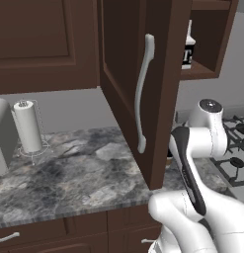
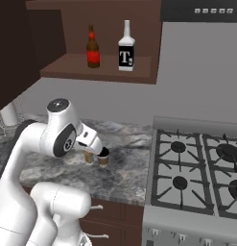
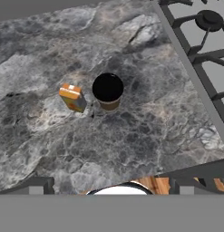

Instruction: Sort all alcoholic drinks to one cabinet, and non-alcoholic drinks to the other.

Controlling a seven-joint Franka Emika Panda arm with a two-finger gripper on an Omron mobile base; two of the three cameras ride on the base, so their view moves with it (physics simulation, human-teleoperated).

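Supports: granite counter and open cabinet shelf.

The grey-veined marble counter [image 1: 89, 173] carries a paper towel roll [image 1: 27, 127] upright in a wire holder near the back wall, with a grey appliance [image 1: 1, 143] just beside it at the left edge. Toward the stove [image 2: 196, 173], the tan coffee cup with dark lid [image 3: 108, 92] stands upright on the counter; the small yellow-orange box [image 3: 72, 97] sits just beside it, apart, not touching. The cabinet shelf board [image 2: 98, 69] above holds the brown bottle with red label [image 2: 93, 48] and the white bottle with "T" label [image 2: 126, 47], both upright, near each other.
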